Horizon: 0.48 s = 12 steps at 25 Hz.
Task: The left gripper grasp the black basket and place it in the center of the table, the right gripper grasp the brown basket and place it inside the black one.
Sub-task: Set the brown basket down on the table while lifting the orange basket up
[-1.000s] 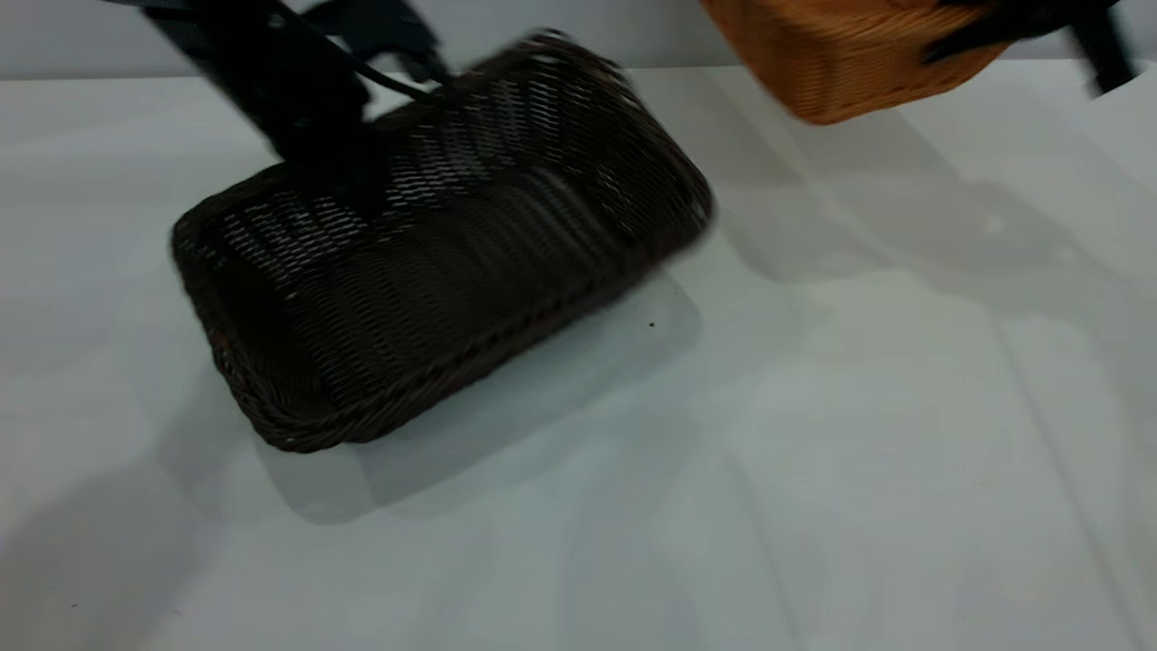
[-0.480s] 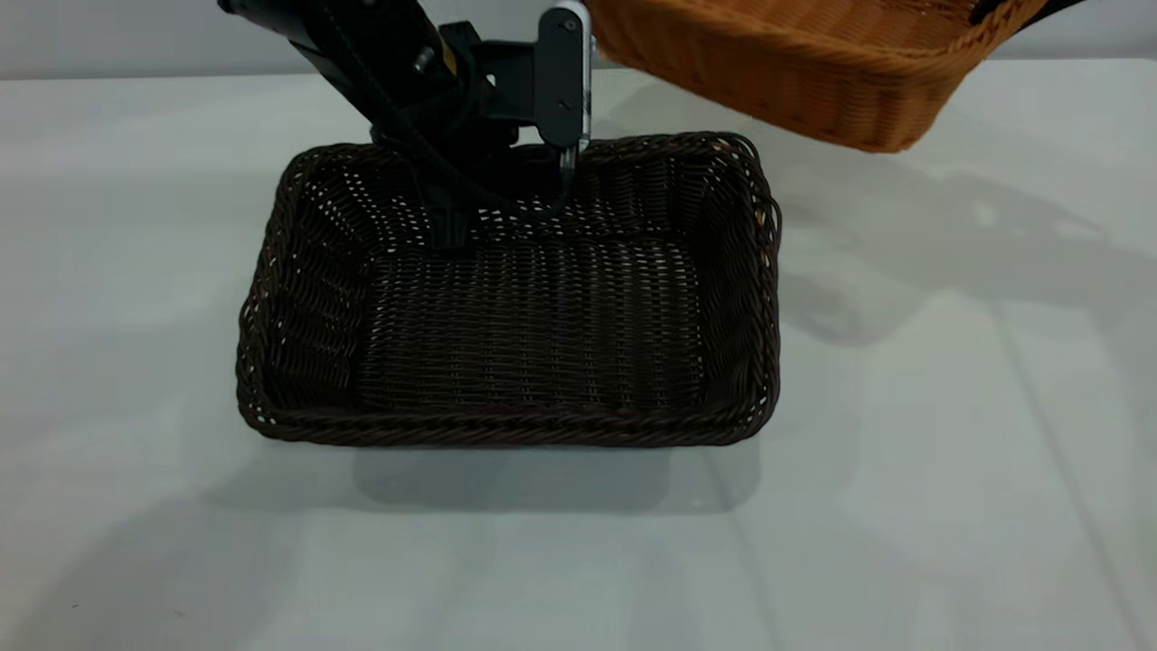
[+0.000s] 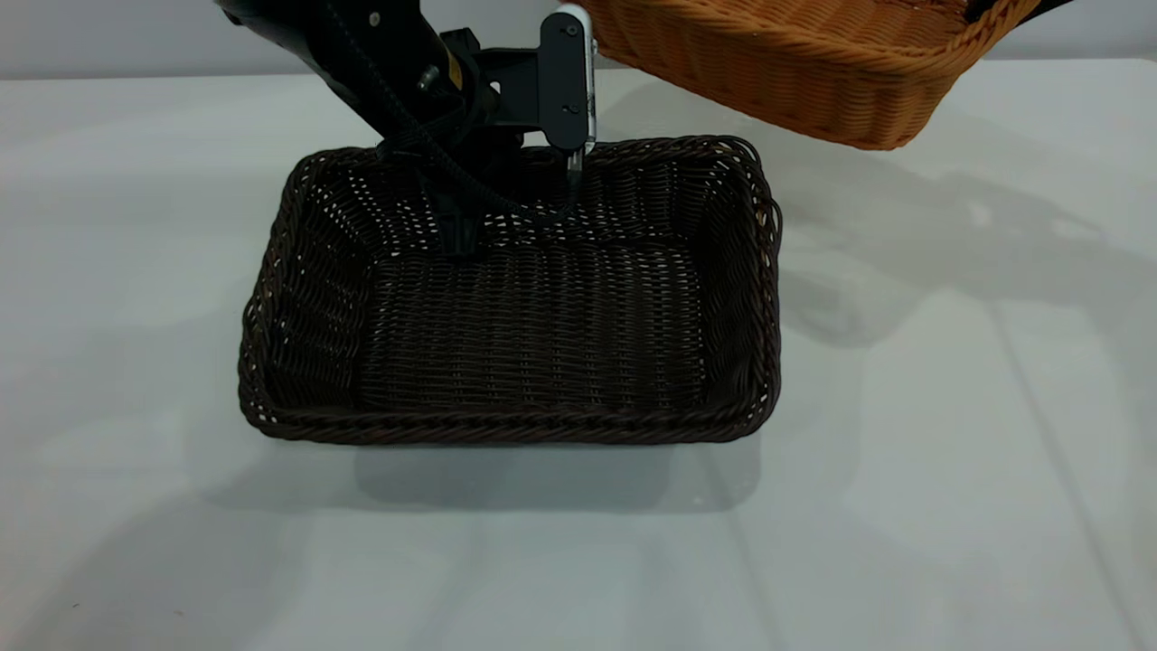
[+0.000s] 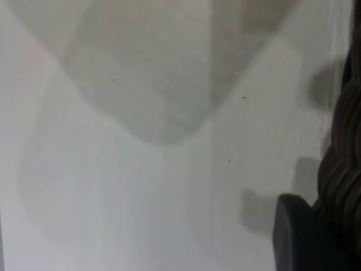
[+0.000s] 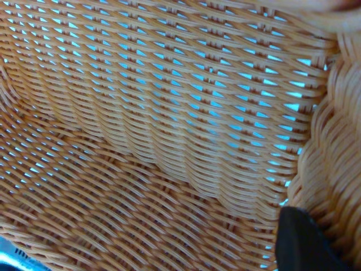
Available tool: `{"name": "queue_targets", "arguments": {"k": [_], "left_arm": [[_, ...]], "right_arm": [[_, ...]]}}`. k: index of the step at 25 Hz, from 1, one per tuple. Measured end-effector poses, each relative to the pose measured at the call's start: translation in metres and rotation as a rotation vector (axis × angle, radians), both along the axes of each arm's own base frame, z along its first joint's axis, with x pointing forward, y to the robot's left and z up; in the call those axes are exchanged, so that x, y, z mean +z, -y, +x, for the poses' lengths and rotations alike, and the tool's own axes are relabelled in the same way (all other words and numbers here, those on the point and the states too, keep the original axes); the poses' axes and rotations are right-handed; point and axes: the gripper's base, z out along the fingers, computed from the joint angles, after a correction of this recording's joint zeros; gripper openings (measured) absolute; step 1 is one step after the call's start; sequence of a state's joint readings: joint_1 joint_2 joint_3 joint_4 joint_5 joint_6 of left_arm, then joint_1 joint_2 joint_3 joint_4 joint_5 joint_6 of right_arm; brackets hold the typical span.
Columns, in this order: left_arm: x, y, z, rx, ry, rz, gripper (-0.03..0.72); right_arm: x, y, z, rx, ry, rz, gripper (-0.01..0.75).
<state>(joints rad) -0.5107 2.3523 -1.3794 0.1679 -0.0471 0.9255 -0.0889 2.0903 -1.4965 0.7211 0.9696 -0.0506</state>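
Nearest you, the black basket [image 3: 511, 294] is tipped toward you over the desk [image 3: 904, 470] near its middle, much as it was half a second ago; a second ago it was off to the left. At its far rim your left hand [image 3: 520, 194] straddles the wall, one finger inside the basket and the silvery plate outside, spread apart with a gap showing at the wicker, and about as high as before. Beyond and to the right, the brown basket [image 3: 795, 68] hangs tilted above the desk, clear of the black one. Your right hand [image 5: 302, 240] shows one dark fingertip at its braided rim; whether it pinches, you cannot tell. No readable writing.
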Motion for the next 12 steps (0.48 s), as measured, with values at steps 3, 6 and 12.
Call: {"name": "queue_targets", "arguments": {"k": [3,6,12], "left_arm": [[-0.004,0.001,0.001,0.015,0.006,-0.023,0.280],[-0.003,0.002,0.002,0.040,0.016,-0.057,0.395],[0.017,0.004,0.005,0.055,0.054,-0.095,0.484]], "right_arm": [[0.000,-0.001,0.000,-0.005,0.002,0.008,0.066],[0.001,-0.001,0.001,-0.013,0.007,0.020,0.067],[0.002,0.000,0.006,-0.054,0.048,0.012,0.069]]}}
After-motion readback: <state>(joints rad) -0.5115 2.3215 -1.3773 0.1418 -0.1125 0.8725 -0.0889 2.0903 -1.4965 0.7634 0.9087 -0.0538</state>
